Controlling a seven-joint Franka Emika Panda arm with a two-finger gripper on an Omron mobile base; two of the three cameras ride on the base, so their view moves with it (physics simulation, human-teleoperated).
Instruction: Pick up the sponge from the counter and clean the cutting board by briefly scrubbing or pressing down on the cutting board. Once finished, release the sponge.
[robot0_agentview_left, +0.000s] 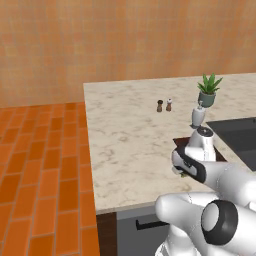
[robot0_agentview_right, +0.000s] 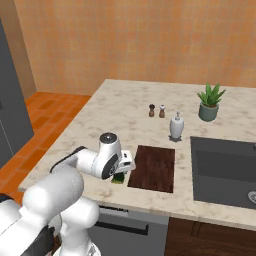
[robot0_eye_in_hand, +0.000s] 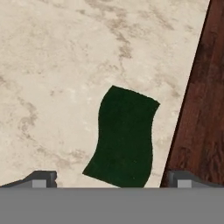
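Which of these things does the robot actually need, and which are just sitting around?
Needed: sponge, cutting board, counter, and the open gripper above the sponge.

Just sitting around: potted plant, soap bottle, two small shakers, sink.

Hidden and cut-off parts

In the right base view the arm's white wrist covers most of the small dark green rectangular sponge (robot0_agentview_right: 119, 178); in the left base view it hides nearly all of the flat dark brown wooden cutting board (robot0_agentview_left: 181, 141), and the frame edge crops the dark grey sunken sink (robot0_agentview_left: 240, 137).
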